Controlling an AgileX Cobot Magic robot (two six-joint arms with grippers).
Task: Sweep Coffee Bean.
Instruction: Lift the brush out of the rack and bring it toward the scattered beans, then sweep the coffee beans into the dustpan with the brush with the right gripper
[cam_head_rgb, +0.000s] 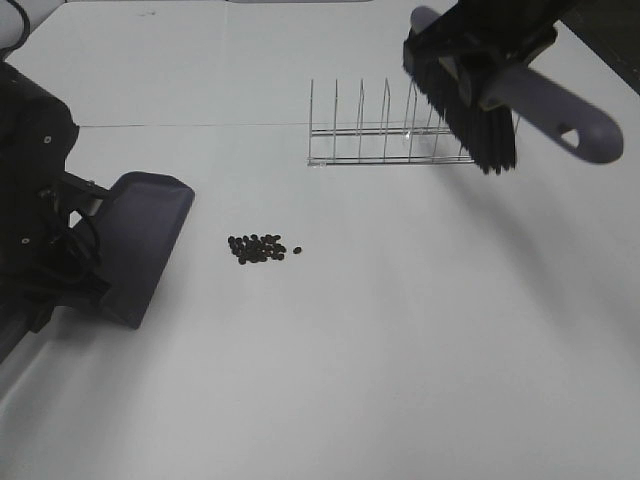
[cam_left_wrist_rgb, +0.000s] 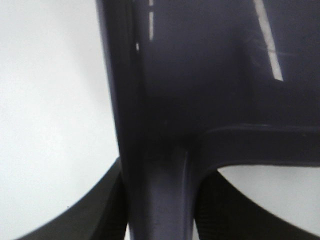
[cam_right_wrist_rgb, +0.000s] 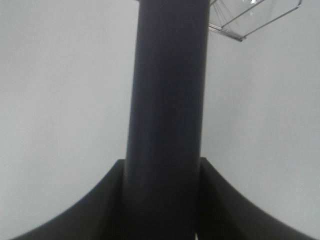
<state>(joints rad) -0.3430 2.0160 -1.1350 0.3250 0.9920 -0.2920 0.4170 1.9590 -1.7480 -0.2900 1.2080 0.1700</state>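
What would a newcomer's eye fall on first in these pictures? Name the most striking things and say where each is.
The dark brush, held up by the right gripper, hangs in the air above the right end of a wire rack at the back of the white table. A small cluster of coffee beans lies mid-table. Left of it, the purple-grey dustpan, held by the left gripper, faces them.

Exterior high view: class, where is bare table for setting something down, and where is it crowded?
Free: white table right of the small dark coffee beans and in front of the silver wire rack; also the near edge. Crowded: between beans and purple-grey plastic dustpan.
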